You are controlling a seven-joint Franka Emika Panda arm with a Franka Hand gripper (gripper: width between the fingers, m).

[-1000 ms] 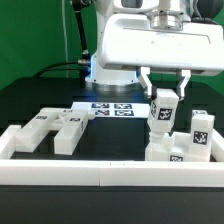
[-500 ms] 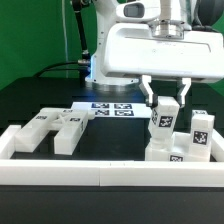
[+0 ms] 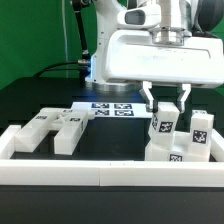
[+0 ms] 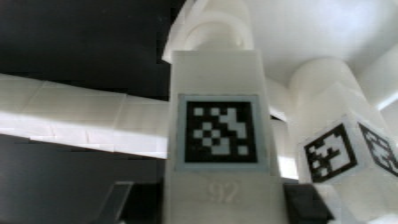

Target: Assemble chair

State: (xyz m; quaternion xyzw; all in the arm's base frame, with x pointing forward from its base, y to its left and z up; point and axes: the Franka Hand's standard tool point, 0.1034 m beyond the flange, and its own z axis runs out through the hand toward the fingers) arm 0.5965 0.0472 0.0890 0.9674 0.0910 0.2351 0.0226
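Observation:
In the exterior view my gripper (image 3: 165, 102) is shut on an upright white chair bar (image 3: 162, 125) with a black-and-white tag on its face. The bar's lower end sits at the top of a white chair block (image 3: 170, 152) on the exterior view's right; whether they touch I cannot tell. A second tagged upright piece (image 3: 200, 134) stands right beside it. In the wrist view the held bar (image 4: 219, 120) fills the middle, a dark finger (image 4: 121, 196) on either side of it, with the second tagged piece (image 4: 342, 140) behind.
One more white chair part lies on the exterior view's left. The marker board (image 3: 110, 108) lies on the black table behind it. A low white border rail (image 3: 90, 172) runs along the front and turns up the left side.
My gripper has come down with the bar, so the bar's lower end now reaches the white block. The grip has not changed.

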